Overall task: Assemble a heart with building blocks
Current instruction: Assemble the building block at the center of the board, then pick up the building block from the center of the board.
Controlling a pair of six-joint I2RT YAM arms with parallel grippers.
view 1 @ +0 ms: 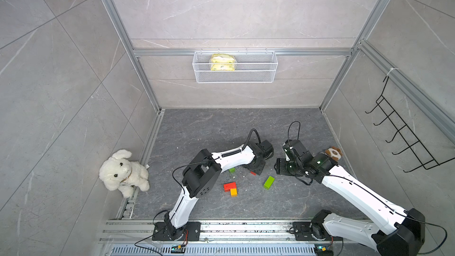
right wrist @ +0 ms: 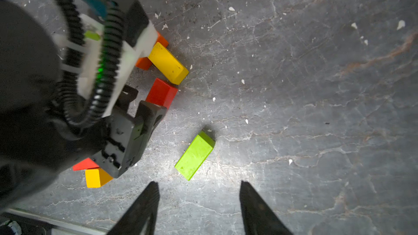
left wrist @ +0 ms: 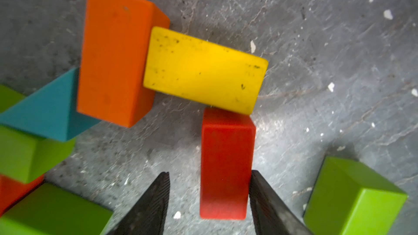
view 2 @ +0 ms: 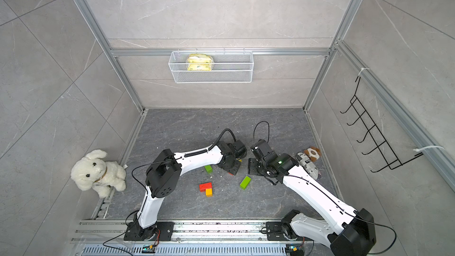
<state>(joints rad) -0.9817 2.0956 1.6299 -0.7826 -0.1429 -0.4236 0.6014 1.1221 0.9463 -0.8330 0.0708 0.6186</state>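
Glossy red oblong [left wrist: 226, 163] lies flat on the grey marbled tabletop [left wrist: 328, 75], right between the left gripper [left wrist: 210, 172]'s spread jaws. One ribbed black finger [left wrist: 264, 200] touches its side and the other stands clear, so nothing's clamped. A scuffed yellow oblong [left wrist: 203, 71] touches the red one's far end. An orange oblong [left wrist: 115, 53] butts against that, with a teal triangle [left wrist: 47, 111] beyond. The left arm [view 1: 231, 158] bends low over the red oblong, covering most of it in both top views. The right gripper [right wrist: 198, 184] hovers near it, jaws apart and empty, a green oblong [right wrist: 195, 154] just ahead. A white plush dog [view 1: 123, 172] sits well apart.
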